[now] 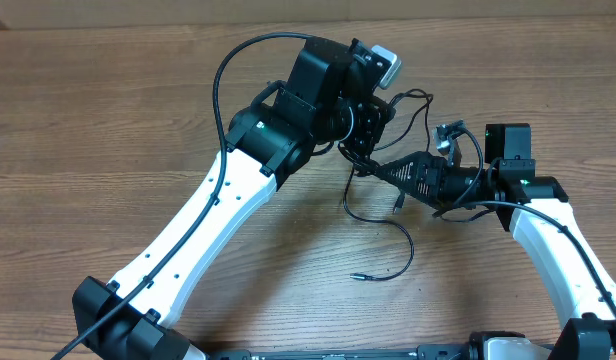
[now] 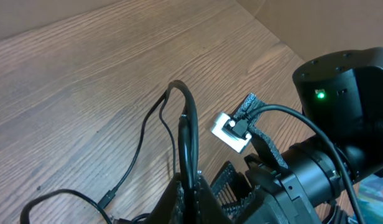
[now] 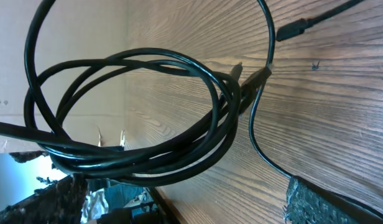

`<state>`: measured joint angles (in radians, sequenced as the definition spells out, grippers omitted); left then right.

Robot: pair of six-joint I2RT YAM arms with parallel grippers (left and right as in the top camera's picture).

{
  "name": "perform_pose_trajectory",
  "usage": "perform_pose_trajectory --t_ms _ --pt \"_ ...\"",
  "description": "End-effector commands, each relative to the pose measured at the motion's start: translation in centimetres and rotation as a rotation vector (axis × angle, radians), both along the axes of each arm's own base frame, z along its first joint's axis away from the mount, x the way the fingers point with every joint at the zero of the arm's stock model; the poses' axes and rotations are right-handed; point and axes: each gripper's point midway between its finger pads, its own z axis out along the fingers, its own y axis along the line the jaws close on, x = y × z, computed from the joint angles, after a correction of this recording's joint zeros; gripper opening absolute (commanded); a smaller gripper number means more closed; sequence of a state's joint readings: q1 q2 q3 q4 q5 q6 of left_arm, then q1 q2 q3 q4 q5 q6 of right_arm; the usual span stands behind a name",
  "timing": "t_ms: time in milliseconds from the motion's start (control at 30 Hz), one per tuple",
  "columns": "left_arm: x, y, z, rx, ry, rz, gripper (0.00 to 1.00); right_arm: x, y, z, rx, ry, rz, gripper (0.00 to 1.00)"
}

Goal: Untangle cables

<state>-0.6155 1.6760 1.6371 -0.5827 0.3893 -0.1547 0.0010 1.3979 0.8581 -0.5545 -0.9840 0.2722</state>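
Note:
The cables [image 1: 406, 240] are thin black cords gathered between both grippers at the table's middle, with one strand trailing toward me and ending in a small plug [image 1: 358, 274]. My left gripper [image 1: 360, 148] is shut on a few cable strands [image 2: 190, 137], which rise in a narrow loop above its jaws. My right gripper [image 1: 376, 168] reaches in from the right and stands open, its fingers wide apart. In the right wrist view a coil of cables [image 3: 135, 106] hangs across the gap between the fingertips [image 3: 316, 199], and I cannot tell if it touches them. Two plugs [image 3: 260, 74] lie beyond the coil.
The wooden table [image 1: 108, 120] stretches to the left and front. The left arm [image 1: 218, 210] crosses the table from the front left and the right arm [image 1: 558, 240] comes in from the front right. The right wrist's white camera mount [image 2: 230, 132] sits close to my left gripper.

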Motion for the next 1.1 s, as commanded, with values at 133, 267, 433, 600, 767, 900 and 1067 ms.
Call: perform_pose_trajectory --t_ms 133,267,433,600,767,900,1067 --pt "2.2 3.0 0.4 -0.084 0.185 0.318 0.04 0.1 0.2 0.2 -0.032 -0.117 0.064 1.00" --pt "3.0 4.8 -0.3 -0.134 0.315 0.457 0.04 0.0 0.3 0.4 -0.045 -0.205 0.118 1.00" --pt "3.0 5.6 -0.8 -0.176 0.419 0.519 0.04 -0.5 1.0 1.5 -0.020 -0.365 0.222 1.00" --pt "2.2 4.7 -0.5 -0.238 0.520 0.509 0.04 -0.4 2.0 1.9 -0.064 -0.571 0.333 1.00" --pt "1.3 3.9 -0.2 -0.275 0.594 0.478 0.04 -0.7 4.0 2.4 -0.098 -0.784 0.455 1.00" --pt "0.5 3.2 0.1 -0.290 0.630 0.425 0.04 0.6 4.4 2.1 -0.190 -0.855 0.458 0.93" --pt "0.8 3.7 0.1 -0.296 0.632 0.434 0.04 0.5 4.3 1.9 -0.193 -0.846 0.458 0.16"
